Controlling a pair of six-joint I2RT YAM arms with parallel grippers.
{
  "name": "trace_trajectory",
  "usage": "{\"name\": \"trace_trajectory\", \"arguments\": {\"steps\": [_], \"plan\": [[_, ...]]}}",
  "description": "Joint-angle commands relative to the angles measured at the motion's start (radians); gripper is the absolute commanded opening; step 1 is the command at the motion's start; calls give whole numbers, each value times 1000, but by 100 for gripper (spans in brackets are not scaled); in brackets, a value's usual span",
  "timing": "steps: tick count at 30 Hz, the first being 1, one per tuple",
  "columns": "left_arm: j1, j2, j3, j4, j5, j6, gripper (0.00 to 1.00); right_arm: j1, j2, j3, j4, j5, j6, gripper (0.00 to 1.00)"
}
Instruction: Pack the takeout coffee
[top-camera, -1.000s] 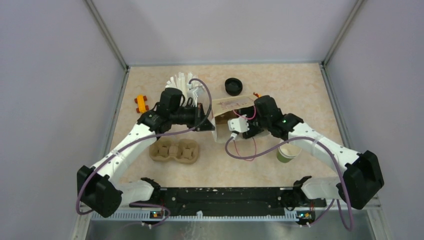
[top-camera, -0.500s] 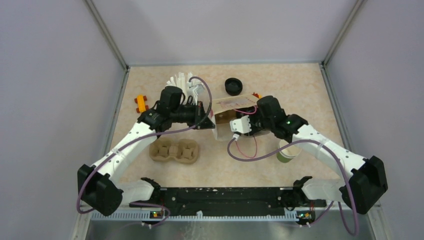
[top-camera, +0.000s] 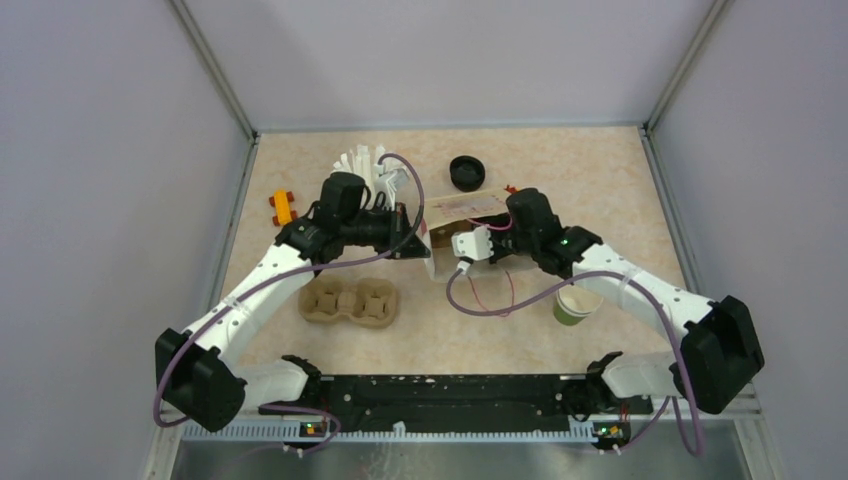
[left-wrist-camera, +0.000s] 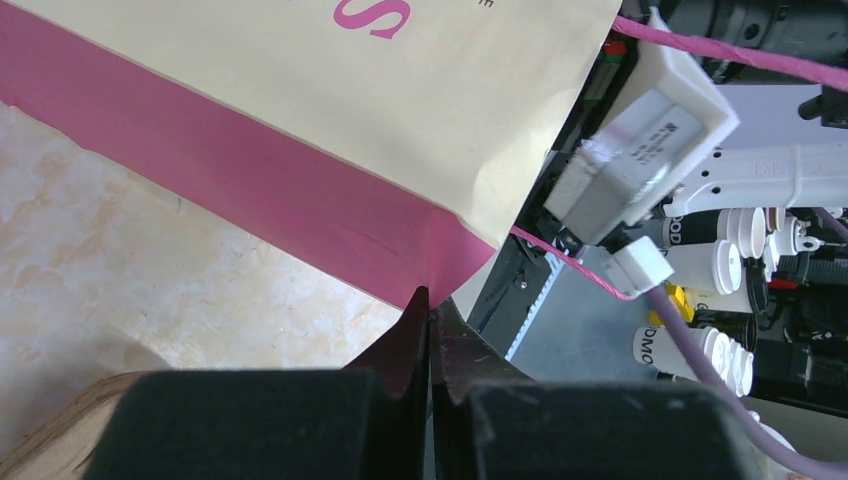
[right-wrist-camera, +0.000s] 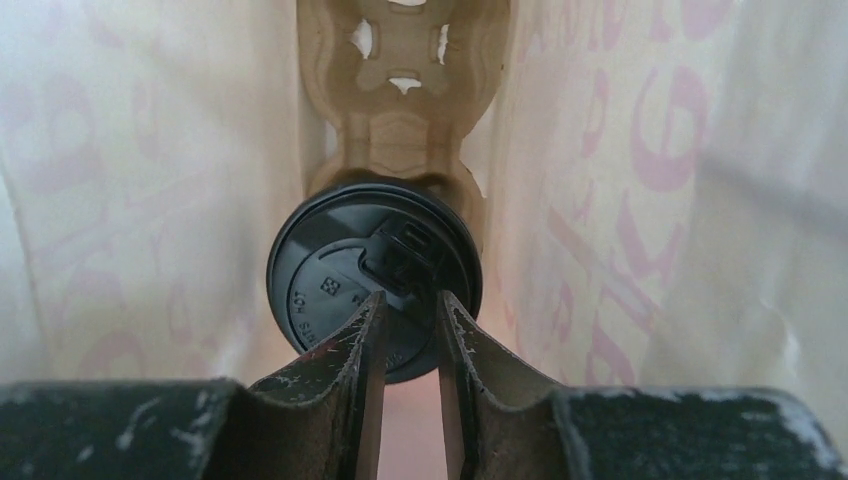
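Note:
The takeout coffee (right-wrist-camera: 375, 275), seen from above by its round black lid, stands in a brown pulp cup carrier (right-wrist-camera: 405, 100) inside the pale paper bag (right-wrist-camera: 640, 200) with pink lettering. My right gripper (right-wrist-camera: 410, 305) is inside the bag just above the lid. Its jaws are narrowly apart with nothing between them. In the top view the bag (top-camera: 455, 210) stands mid-table between both wrists. My left gripper (left-wrist-camera: 430, 300) is shut on the bag's pink side edge (left-wrist-camera: 400, 100). The cup's sides are hidden.
A second pulp carrier (top-camera: 350, 303) lies on the table at front left. A green-sided cup (top-camera: 573, 305) stands under the right forearm. A loose black lid (top-camera: 466, 172), a cup of white straws (top-camera: 368, 170) and an orange piece (top-camera: 284, 207) sit behind.
My right gripper's jaws have narrowed from wide to a small gap, and its wrist has shifted slightly toward the back. The left arm has kept still on the bag.

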Motion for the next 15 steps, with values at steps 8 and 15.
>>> {"name": "trace_trajectory", "arguments": {"steps": [8,15], "plan": [[-2,-24,32,3,20,5,0,-7,41,-63,181,30,12,24],[-2,-22,35,3,29,1,0,-17,34,-121,220,32,7,24]]}}
